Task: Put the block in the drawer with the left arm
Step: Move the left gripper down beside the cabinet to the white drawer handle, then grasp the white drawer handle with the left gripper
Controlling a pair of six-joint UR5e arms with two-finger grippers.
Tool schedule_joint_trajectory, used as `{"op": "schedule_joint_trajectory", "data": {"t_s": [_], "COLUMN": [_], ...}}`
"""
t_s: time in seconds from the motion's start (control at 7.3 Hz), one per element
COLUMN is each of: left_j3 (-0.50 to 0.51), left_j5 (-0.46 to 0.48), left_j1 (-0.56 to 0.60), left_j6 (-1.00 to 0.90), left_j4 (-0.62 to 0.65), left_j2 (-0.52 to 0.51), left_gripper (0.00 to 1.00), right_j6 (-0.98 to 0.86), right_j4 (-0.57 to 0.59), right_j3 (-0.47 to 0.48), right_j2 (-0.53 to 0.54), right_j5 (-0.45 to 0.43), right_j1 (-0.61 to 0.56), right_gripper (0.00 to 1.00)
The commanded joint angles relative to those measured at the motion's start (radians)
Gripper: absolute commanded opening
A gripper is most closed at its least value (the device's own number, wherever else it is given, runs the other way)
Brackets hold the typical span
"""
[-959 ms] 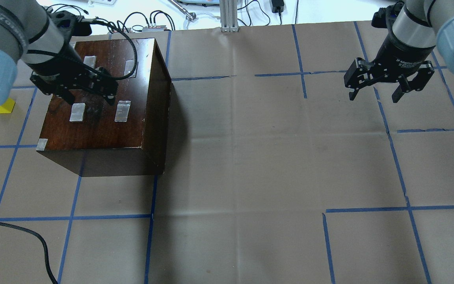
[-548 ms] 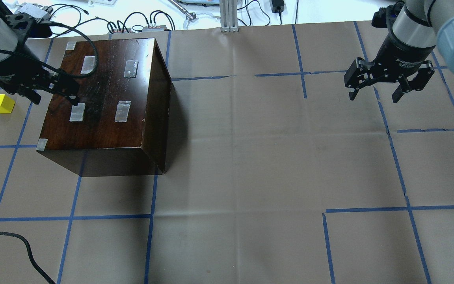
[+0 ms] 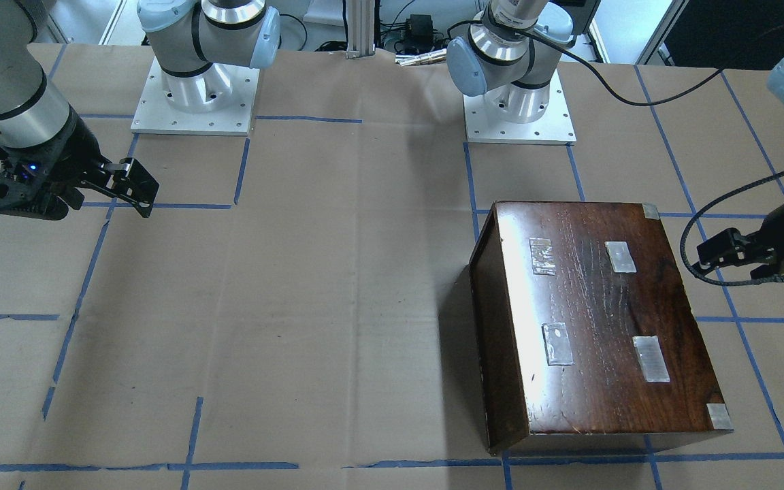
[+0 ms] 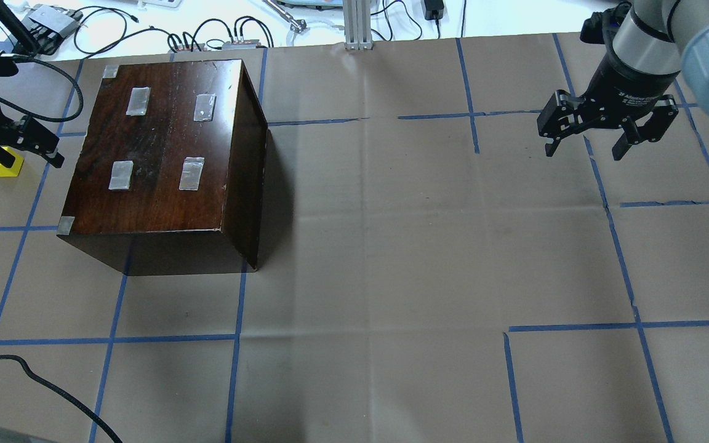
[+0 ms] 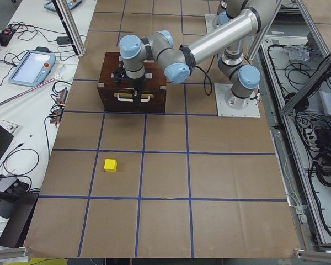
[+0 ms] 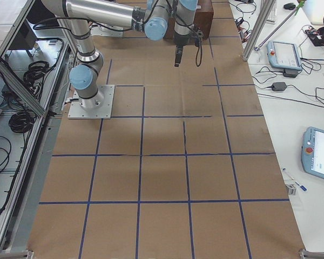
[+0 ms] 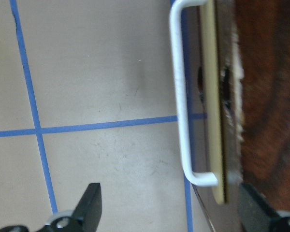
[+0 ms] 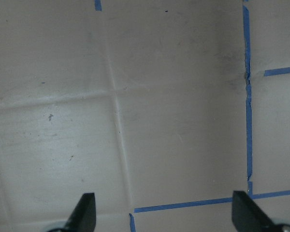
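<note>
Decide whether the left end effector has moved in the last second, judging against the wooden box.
Yes. The left end effector has slid off the wooden box top toward the overhead view's left edge, and is now by the yellow block.

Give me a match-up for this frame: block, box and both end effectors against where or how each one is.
Things:
1. yellow block
2. wooden box
3. left end effector
4. right end effector

States:
A. open, facing the white drawer handle
B. resting on the table, apart from the box
C. open, over bare table, far from the box
D. tape patches on its top

Pairs: 1-B, 2-D, 3-A, 4-C
</note>
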State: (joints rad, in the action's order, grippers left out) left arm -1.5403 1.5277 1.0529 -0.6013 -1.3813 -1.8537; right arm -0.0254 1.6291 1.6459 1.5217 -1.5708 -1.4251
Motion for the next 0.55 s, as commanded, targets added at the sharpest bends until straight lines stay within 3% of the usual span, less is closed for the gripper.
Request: {"op": "schedule_joint_trajectory", "data": {"t_s": [0.0, 0.41], "left_j3": [0.02, 0.037], "left_j5": [-0.11, -0.171], "left_j1": [-0.007, -0.04], "left_j6": [-0.003, -0.003], "left_j4": [0.007, 0.008], "left_j2": [-0.08, -0.128], "left_gripper": [0.99, 0.99], "right_j6": [-0.001, -0.001], "right_j4": [0.0, 0.0], "right_j3": [0.0, 0.0], "right_j2": [-0.002, -0.002], "right_j5": [0.0, 0.0], "right_j1": [0.0, 0.0], "right_gripper": [1.0, 1.0]}}
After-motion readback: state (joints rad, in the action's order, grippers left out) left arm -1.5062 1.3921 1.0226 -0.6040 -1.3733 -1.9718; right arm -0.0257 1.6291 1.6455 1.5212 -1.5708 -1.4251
